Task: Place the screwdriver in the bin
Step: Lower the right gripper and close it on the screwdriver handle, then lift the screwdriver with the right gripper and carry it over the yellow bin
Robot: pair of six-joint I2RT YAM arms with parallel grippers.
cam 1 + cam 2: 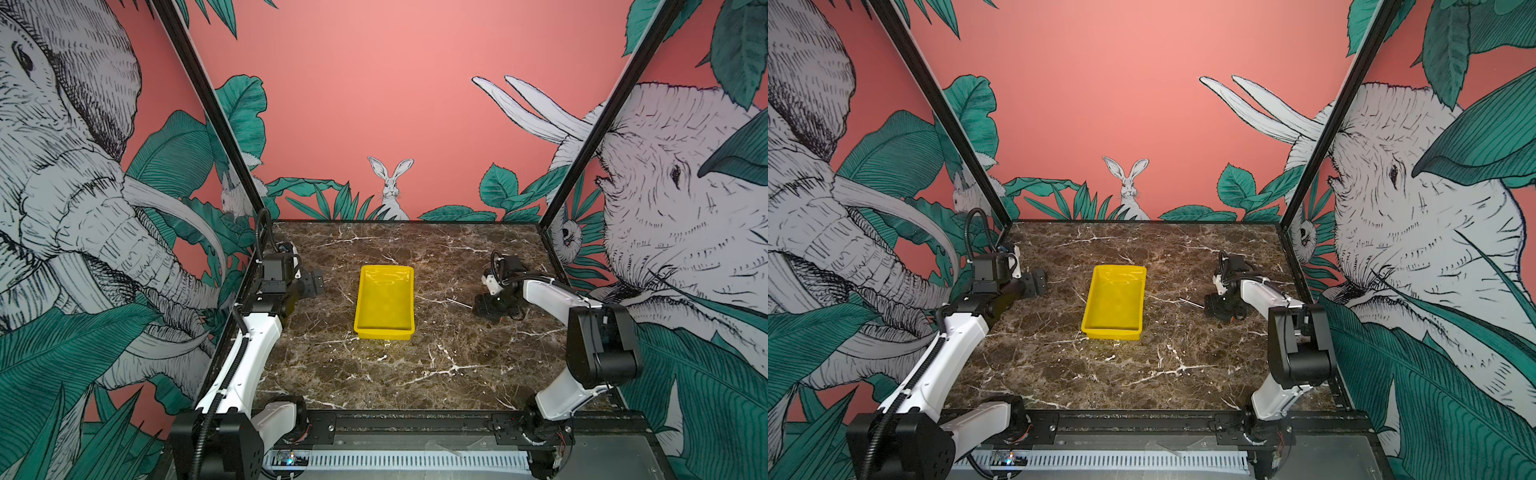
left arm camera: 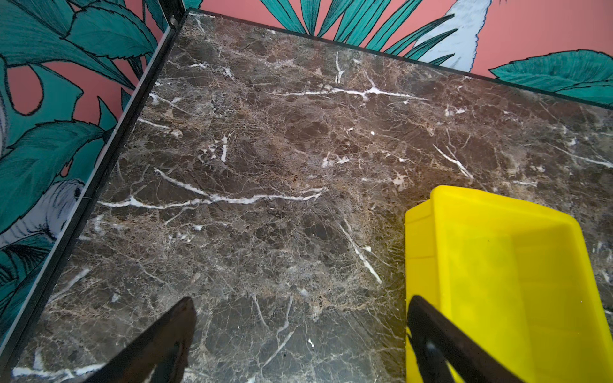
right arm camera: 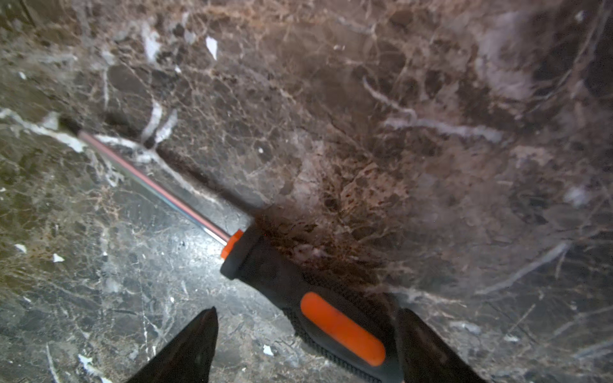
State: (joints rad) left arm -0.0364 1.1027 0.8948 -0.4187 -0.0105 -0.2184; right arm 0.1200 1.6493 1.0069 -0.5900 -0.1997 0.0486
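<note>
The yellow bin [image 1: 384, 303] sits near the middle of the dark marble tabletop [image 1: 374, 374], long side running 12 to 6 o'clock. Out at its 3 o'clock, well apart from it, the screwdriver [image 1: 459, 303] lies flat on the marble. Its thin shaft points back toward the bin at roughly 9 o'clock, and its black-and-orange handle is under the right gripper [image 3: 307, 311]. In the wrist view those jaws stand apart, straddling the handle with a clear gap on one side, so they are not clamped on it. The left gripper [image 2: 302, 298] hangs low at the bin's 9 o'clock, near its side wall, jaws spread wide over bare marble.
</note>
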